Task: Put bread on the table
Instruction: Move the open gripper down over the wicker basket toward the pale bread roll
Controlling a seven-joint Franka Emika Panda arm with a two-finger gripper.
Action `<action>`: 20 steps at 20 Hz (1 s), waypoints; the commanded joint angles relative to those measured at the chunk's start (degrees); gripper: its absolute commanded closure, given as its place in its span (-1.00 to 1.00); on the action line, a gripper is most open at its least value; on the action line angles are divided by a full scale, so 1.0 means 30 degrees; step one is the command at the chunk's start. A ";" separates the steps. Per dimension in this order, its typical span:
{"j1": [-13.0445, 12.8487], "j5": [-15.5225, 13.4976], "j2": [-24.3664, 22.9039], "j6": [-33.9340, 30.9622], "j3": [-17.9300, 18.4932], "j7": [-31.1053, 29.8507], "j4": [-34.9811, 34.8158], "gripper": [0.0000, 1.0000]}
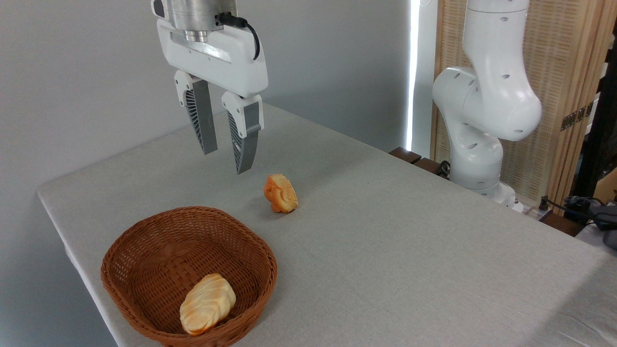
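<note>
The bread (207, 303), a pale golden braided loaf, lies inside the brown wicker basket (144, 255) near the table's front left edge. My gripper (225, 163) hangs high above the grey-clothed table (409, 250), behind the basket and well above it. Its two grey fingers are apart and hold nothing. A smaller deep-orange bread piece (280, 193) lies on the cloth just right of and below the fingertips.
The white arm base (482, 111) stands at the table's far right edge. A wooden screen and cables sit behind it. The table's left edge runs close to the basket.
</note>
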 commanded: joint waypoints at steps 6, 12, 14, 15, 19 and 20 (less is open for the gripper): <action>-0.0165 -0.0323 -0.0143 -0.1300 0.0229 0.0065 0.0251 -1.00; -0.0107 -0.0060 0.0266 0.0597 0.0345 0.0241 0.0018 -1.00; -0.0107 -0.0060 0.0472 0.1538 0.1046 0.0240 -0.0042 -1.00; -0.0107 -0.0060 0.0647 0.1831 0.1223 0.0269 -0.0042 -1.00; -0.0107 -0.0060 0.0824 0.2449 0.2218 0.0153 -0.0042 -1.00; -0.0107 -0.0089 0.0882 0.2537 0.2395 0.0095 -0.0042 -1.00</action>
